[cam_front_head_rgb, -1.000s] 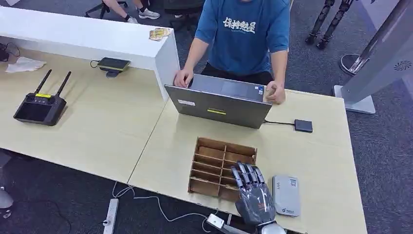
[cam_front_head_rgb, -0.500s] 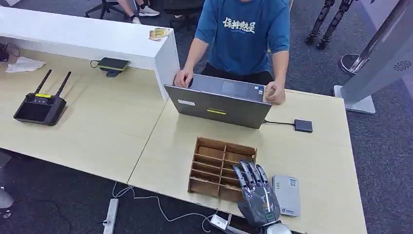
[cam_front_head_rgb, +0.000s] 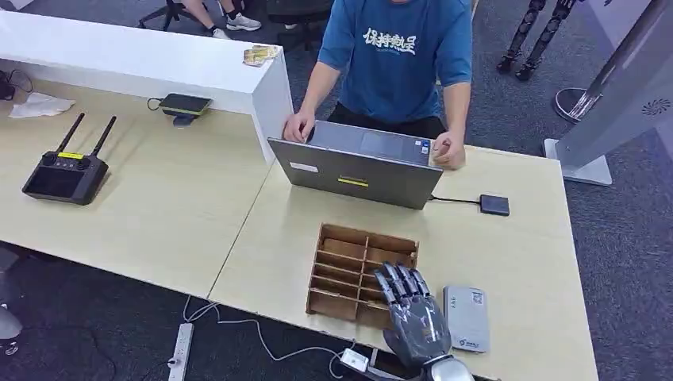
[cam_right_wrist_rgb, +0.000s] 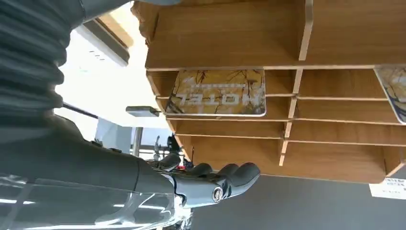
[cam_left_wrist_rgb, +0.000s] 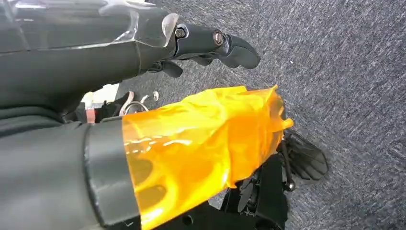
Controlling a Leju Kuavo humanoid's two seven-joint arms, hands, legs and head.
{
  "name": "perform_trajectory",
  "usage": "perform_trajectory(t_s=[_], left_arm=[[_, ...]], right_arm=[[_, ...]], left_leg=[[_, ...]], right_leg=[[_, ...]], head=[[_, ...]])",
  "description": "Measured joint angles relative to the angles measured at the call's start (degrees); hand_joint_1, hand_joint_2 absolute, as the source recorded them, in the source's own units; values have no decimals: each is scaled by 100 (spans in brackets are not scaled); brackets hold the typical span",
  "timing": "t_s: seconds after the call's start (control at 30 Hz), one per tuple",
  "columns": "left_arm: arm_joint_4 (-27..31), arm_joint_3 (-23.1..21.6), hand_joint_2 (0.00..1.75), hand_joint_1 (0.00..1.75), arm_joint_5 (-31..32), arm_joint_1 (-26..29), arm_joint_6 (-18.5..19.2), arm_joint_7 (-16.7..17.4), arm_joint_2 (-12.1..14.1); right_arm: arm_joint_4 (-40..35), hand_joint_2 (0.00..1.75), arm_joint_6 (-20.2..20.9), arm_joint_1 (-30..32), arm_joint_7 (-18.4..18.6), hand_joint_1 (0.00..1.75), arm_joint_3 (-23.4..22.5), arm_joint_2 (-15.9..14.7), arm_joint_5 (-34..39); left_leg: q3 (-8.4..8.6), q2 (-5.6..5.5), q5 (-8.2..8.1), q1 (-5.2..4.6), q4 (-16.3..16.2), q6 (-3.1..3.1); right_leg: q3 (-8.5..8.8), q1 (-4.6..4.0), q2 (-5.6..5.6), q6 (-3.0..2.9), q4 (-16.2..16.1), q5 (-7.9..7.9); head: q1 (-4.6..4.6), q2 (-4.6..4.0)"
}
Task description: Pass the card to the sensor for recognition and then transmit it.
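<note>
One right hand (cam_front_head_rgb: pixel 417 321) of mine in the head view, fingers (cam_front_head_rgb: pixel 399 280) spread and grasping nothing, over the near right corner of one wooden slotted box (cam_front_head_rgb: pixel 349 262) on the bench (cam_front_head_rgb: pixel 508 254). One grey sensor (cam_front_head_rgb: pixel 466 317) just right of it; one laptop (cam_front_head_rgb: pixel 355 171); one person (cam_front_head_rgb: pixel 397 55) behind. Left wrist view: left hand (cam_left_wrist_rgb: pixel 210 43) over carpet, grasp state can't tell. Right wrist view: two cards in box slots, one full (cam_right_wrist_rgb: pixel 218 92), one at the edge (cam_right_wrist_rgb: pixel 395 88).

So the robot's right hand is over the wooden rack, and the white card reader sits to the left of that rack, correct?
Not quite. The right hand is over the wooden rack, but the white card reader lies on the rack's right side, not its left. The head view shows this.
</note>
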State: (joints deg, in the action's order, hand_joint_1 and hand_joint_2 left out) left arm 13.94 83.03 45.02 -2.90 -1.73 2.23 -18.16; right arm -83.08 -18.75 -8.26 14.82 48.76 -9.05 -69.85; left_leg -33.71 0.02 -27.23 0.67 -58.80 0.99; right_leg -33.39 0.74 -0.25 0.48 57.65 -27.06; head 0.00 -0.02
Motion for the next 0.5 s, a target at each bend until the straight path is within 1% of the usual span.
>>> perform_trajectory(t_s=[0.33, 0.5], left_arm=[[-2, 0, 0, 0, 4, 0, 0, 0, 0], [0, 2, 0, 0, -26, 0, -15, -2, 0]], right_arm=[[20, 175, -140, 15, 20, 0, 11, 7, 22], [-44, 175, -258, 127, 109, 0, 11, 4, -68]], left_leg=[[0, 0, 0, 0, 0, 0], [1, 0, 0, 0, 0, 0]], right_leg=[[0, 0, 0, 0, 0, 0], [0, 0, 0, 0, 0, 0]], head=[[0, 0], [0, 0]])
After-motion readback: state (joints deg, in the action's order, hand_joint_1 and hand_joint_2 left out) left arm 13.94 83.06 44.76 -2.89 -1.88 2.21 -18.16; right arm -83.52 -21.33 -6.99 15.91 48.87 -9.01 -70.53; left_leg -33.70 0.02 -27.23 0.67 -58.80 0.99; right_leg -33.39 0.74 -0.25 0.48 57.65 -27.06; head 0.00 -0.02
